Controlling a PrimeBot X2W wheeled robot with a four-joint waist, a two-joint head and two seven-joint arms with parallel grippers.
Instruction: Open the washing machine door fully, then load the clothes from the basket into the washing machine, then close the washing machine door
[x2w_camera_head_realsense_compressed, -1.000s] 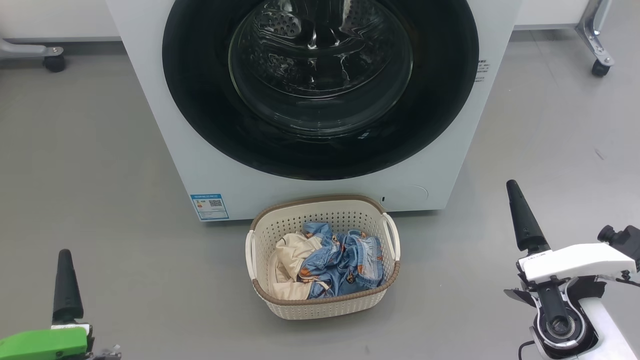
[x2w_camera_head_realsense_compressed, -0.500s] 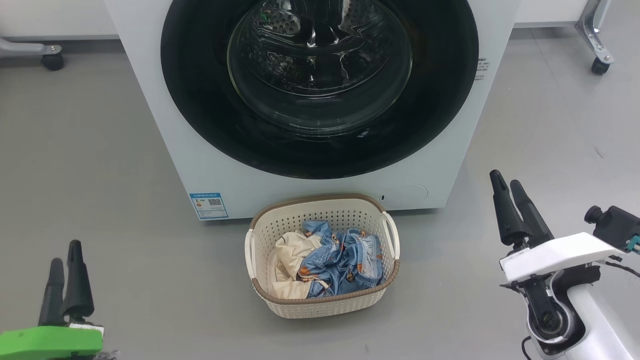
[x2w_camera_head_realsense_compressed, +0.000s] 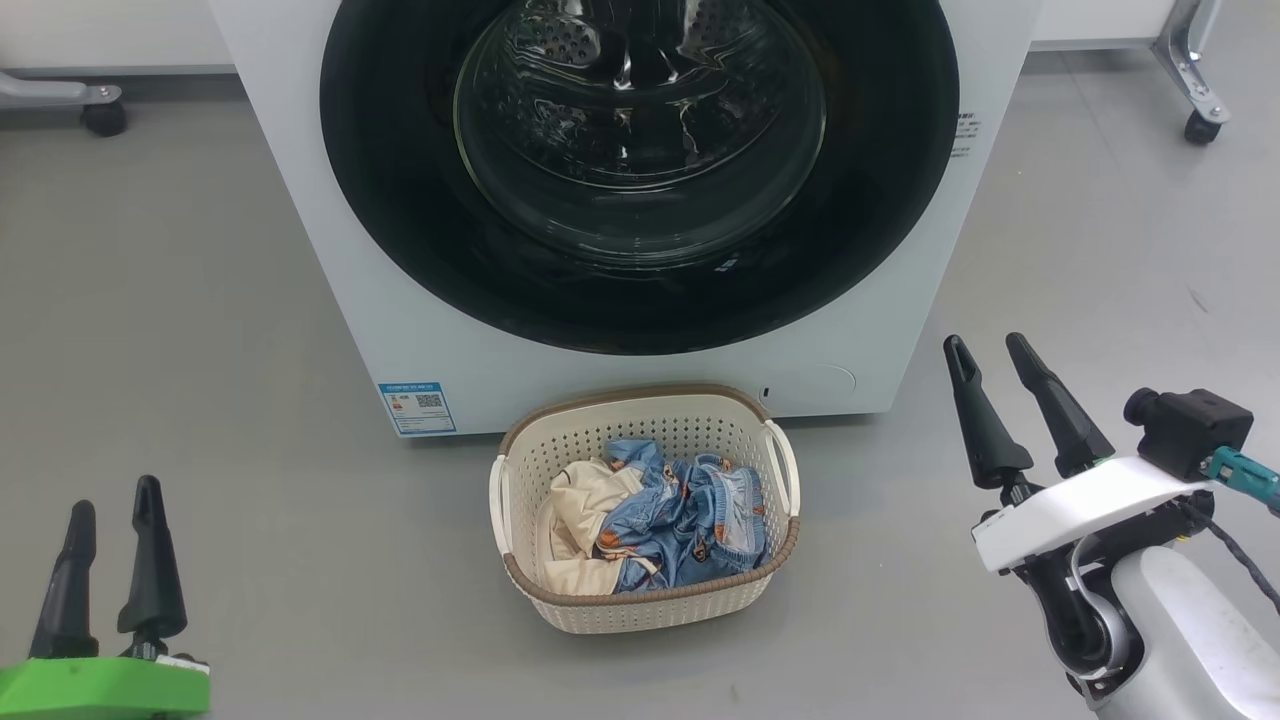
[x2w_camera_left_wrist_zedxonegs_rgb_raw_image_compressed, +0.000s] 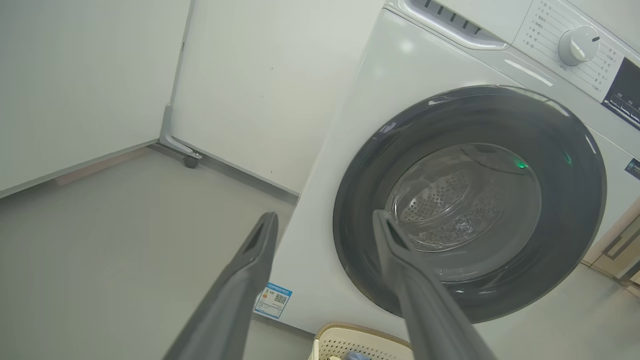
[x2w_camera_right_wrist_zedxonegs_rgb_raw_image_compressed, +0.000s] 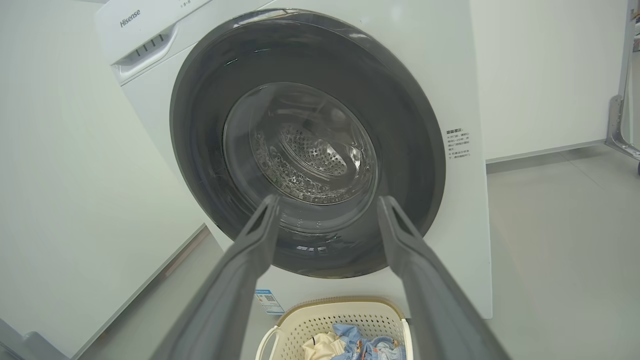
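Note:
The white washing machine (x2w_camera_head_realsense_compressed: 330, 290) fills the top of the head view, and its black-rimmed glass door (x2w_camera_head_realsense_compressed: 640, 170) lies shut against the front. On the floor before it stands the cream basket (x2w_camera_head_realsense_compressed: 640, 610), holding the blue printed and cream clothes (x2w_camera_head_realsense_compressed: 660, 525). My left gripper (x2w_camera_head_realsense_compressed: 115, 500) is open at the lower left, well away from the basket. My right gripper (x2w_camera_head_realsense_compressed: 990, 350) is open at the lower right, beside the machine's corner. Both wrist views face the door (x2w_camera_left_wrist_zedxonegs_rgb_raw_image_compressed: 470, 200) (x2w_camera_right_wrist_zedxonegs_rgb_raw_image_compressed: 310, 145) past spread fingers with nothing between them.
Grey floor lies on both sides of the machine. A caster leg (x2w_camera_head_realsense_compressed: 95, 110) sits at the back left and another wheeled frame (x2w_camera_head_realsense_compressed: 1195, 110) at the back right. White walls stand behind the machine (x2w_camera_left_wrist_zedxonegs_rgb_raw_image_compressed: 250, 90).
Both grippers have turned so that their two fingers show spread apart. The right gripper has moved up and to the left, toward the machine.

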